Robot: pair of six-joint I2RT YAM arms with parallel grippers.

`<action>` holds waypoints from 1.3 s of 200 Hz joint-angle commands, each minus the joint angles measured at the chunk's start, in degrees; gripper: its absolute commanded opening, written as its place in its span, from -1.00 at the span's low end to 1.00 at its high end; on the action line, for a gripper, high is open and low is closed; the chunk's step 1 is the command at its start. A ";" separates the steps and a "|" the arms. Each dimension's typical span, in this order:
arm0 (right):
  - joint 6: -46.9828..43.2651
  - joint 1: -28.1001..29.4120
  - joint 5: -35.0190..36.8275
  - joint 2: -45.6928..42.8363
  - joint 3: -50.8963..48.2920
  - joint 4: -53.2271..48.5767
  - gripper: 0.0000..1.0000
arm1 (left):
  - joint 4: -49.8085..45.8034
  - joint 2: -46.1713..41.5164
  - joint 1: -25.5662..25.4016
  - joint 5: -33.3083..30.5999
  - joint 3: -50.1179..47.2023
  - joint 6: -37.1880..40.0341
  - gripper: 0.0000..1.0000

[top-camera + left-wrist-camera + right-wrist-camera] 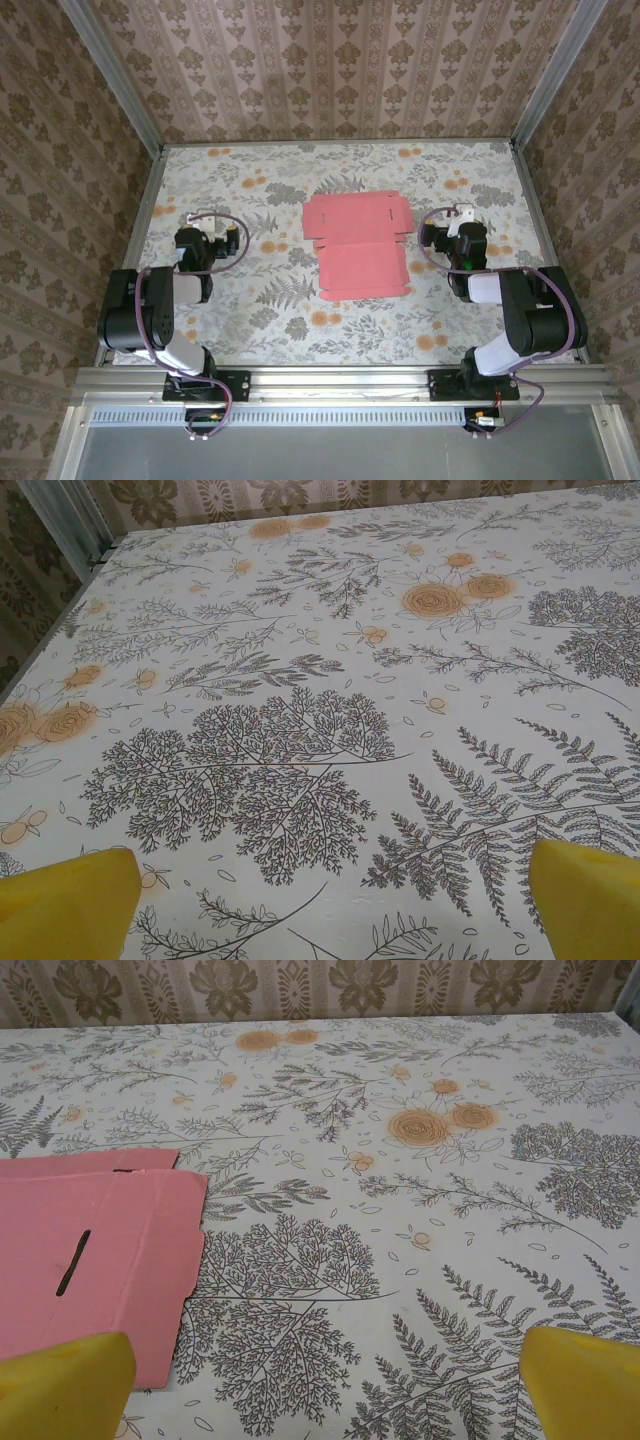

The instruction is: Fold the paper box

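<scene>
The paper box lies flat and unfolded in the middle of the table, salmon-pink side up, creases and flaps visible. In the right wrist view its pink flap with a narrow slot lies at the left. My left gripper rests over the table to the left of the box, apart from it; its yellow fingertips stand wide apart with bare tablecloth between them. My right gripper sits to the right of the box, also apart, its yellow fingertips spread wide and holding nothing.
The table wears a floral-print cloth. Metal frame posts and patterned walls ring the table on three sides. A metal rail runs along the near edge by the arm bases.
</scene>
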 commanded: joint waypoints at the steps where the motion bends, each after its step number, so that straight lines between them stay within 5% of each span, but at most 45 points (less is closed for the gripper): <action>1: 0.24 0.28 0.19 0.42 1.07 0.00 1.00 | 1.67 0.02 -0.36 -0.49 0.90 0.81 1.00; 260: 0.24 0.28 0.19 0.45 1.12 0.05 1.00 | 1.78 0.03 -0.36 -1.16 0.90 0.49 1.00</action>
